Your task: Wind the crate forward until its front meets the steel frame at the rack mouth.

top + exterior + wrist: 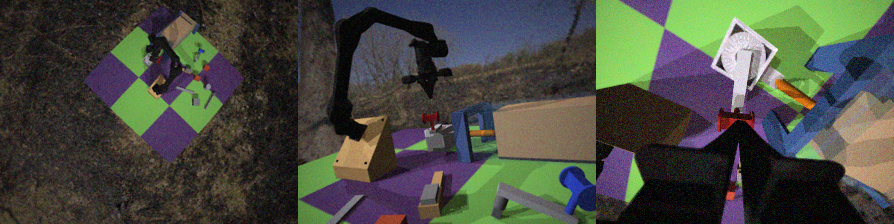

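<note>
My gripper [430,97] [740,124] is shut and empty, pointing down above the winch handle with a visible gap below its tips. The handle's grey arm [741,80] lies across the top of the white winch [147,59] [435,142] [727,52]. Its red knob [159,60] [430,117] [736,121] stands upright at the arm's end. An orange rod-like piece [482,133] [795,94] runs from the winch side through the blue frame [462,139] [783,140]. Behind is the tan cubby body [177,32] [542,132]; I cannot tell the crate's front from it.
A wooden wedge [364,149] stands under the arm's base. Loose on the bench are a blue-knobbed tool [201,51] [576,188], a grey bar [184,90] [347,209], a wooden piece with a grey block [430,195], orange blocks [206,67] and a grey cube [195,101].
</note>
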Controlling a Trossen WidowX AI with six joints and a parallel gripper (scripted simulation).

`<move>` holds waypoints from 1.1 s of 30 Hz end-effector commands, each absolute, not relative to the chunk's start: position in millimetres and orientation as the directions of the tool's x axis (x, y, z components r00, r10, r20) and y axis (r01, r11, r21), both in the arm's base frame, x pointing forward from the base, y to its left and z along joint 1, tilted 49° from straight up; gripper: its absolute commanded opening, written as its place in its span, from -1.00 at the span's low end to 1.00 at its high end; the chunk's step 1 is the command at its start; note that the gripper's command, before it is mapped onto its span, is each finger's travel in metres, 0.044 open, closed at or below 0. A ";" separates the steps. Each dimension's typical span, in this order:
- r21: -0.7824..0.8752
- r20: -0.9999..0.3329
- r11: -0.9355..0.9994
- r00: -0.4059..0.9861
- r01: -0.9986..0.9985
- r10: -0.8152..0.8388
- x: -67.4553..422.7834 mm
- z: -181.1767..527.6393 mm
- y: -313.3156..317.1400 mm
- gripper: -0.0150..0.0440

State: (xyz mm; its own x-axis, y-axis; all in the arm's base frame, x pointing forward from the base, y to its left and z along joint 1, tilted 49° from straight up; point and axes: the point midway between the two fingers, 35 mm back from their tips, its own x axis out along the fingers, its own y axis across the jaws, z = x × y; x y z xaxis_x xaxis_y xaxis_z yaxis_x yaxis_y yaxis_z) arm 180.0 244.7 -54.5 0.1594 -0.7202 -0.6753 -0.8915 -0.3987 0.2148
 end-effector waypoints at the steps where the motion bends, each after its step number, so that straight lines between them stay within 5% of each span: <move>1: 0.217 -0.677 -0.395 0.154 -0.892 -0.720 179.4 -54.5 245.0 -0.49; 16: 0.217 -0.677 -0.395 0.154 -0.892 -0.720 179.4 -54.5 245.0 -0.49; 22: -0.220 -0.711 -0.170 0.277 -0.961 -0.647 186.5 -52.5 236.5 0.04; 27: -0.592 -0.724 0.202 0.405 -0.780 -0.558 192.2 -47.5 224.9 0.49; 33: -0.698 -0.713 0.558 0.512 -0.449 -0.480 195.6 -40.7 212.1 1.00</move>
